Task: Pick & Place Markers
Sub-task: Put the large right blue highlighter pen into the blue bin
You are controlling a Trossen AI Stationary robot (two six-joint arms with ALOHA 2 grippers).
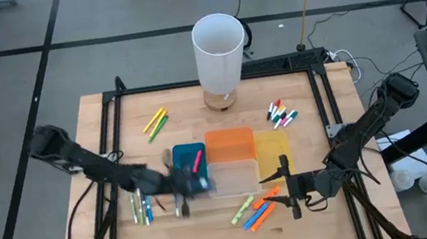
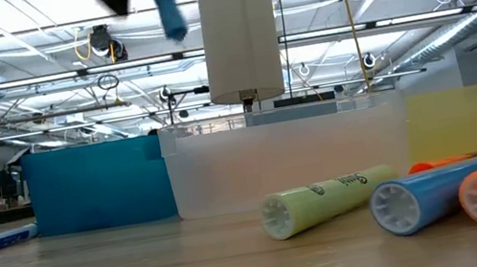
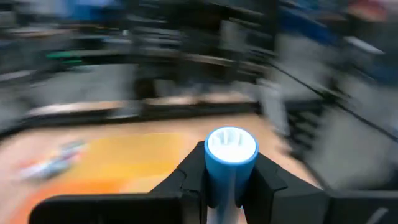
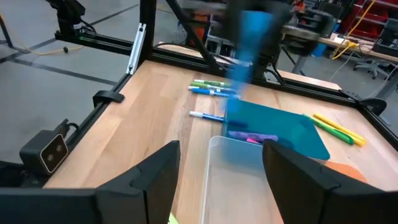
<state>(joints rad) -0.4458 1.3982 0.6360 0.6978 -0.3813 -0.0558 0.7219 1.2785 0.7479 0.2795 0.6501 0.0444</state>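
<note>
My left gripper (image 1: 192, 183) reaches in from the table's left, over the near edge of the blue bin (image 1: 188, 158), shut on a blue marker (image 3: 231, 155). The low view shows that marker (image 2: 166, 6) high above the bins. A pink marker (image 1: 198, 162) lies in the blue bin. My right gripper (image 1: 289, 184) hangs open near the clear bin's (image 1: 234, 177) right side, empty. Loose markers lie flat on the table: green, orange and blue ones (image 1: 255, 211), green and blue ones (image 1: 140, 207), yellow and green ones (image 1: 155, 123), and white capped ones (image 1: 281, 114). My left gripper pinches the blue marker's barrel (image 3: 225, 186) between its two fingers, just below its round top end (image 3: 231, 147). The fingers come in level from the table's left and lie across the marker. The marker stands nearly upright, lifted clear above the bins.
An orange bin (image 1: 229, 142) and a yellow bin (image 1: 273, 151) stand behind and to the right of the clear bin. A tall white cylinder (image 1: 218, 45) stands on a wooden base at the far middle. A black frame (image 1: 114, 125) runs around the table.
</note>
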